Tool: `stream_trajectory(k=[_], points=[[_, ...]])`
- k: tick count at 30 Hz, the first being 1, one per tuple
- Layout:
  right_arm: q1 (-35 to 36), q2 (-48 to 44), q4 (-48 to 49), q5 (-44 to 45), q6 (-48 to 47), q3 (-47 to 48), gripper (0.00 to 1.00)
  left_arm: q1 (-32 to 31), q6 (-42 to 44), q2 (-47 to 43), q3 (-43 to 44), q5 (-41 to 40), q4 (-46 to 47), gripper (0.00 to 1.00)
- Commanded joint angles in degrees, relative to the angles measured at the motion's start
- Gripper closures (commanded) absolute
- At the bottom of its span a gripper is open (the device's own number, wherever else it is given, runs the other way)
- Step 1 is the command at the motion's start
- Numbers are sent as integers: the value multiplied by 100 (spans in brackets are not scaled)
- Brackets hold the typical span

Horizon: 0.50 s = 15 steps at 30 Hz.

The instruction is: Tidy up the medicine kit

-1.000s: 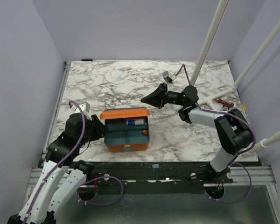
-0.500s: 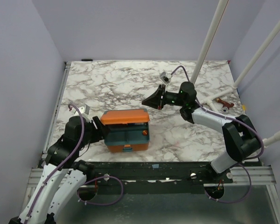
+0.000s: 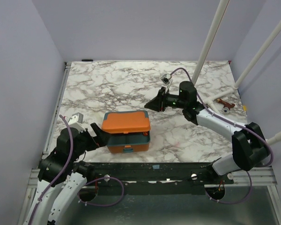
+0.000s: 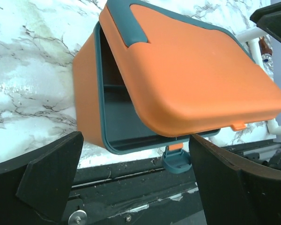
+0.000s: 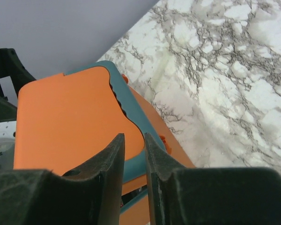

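The medicine kit (image 3: 126,123) is an orange box with teal trim near the table's front edge. Its lid (image 4: 192,79) is tilted down over the box and still ajar at the front, with the teal latch (image 4: 176,161) hanging loose below. My left gripper (image 3: 99,136) is wide open just left of the box, its fingers (image 4: 51,173) apart from it and empty. My right gripper (image 3: 149,105) hovers behind and above the lid (image 5: 65,122). Its jaws stand a narrow gap apart with nothing between them (image 5: 133,137). The box's contents are hidden by the lid.
White poles (image 3: 214,35) rise at the back right, and a white pipe fitting (image 3: 210,99) lies beside a reddish tool (image 3: 223,104) on the right of the marble table (image 3: 112,84). A black rail (image 3: 154,169) runs along the near edge.
The lid has swung from upright down over the box. My left gripper opened wide and drew slightly nearer. My right gripper's jaws parted slightly.
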Motion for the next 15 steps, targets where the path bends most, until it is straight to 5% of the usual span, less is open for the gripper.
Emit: stream_trajectory(k=[1,15], points=[[-26,-414,-719,573,-8,-72,72,-2,-117,-321,189,297,-479,2],[-23,-1408,-2597,1085,-96,-385,67,-1,177,-14,514,362,-367,2]])
